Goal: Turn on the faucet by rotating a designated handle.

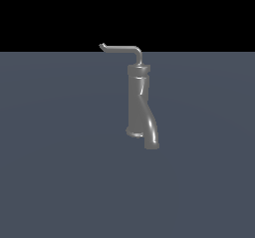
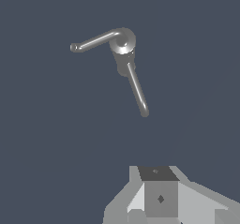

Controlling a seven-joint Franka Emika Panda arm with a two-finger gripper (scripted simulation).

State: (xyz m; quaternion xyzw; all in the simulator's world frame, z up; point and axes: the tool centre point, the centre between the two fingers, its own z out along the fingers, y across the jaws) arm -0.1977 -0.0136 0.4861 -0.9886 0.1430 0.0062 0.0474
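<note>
progress: not started, handle [image 1: 122, 48] sitting untouched atop the standing faucet [image 1: 139, 102] | gripper [image 2: 159, 204]: hovering well apart, holding nothing, opening unclear | left: approaching, rotating handle

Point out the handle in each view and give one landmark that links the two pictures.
Exterior view: the handle is the thin bent rod at the top of the faucet, its hooked tip pointing to the exterior view's left.
Wrist view: the handle is the thin rod running out from the faucet's round top, seen from above.
Shared landmark: the faucet's curved spout.
</note>
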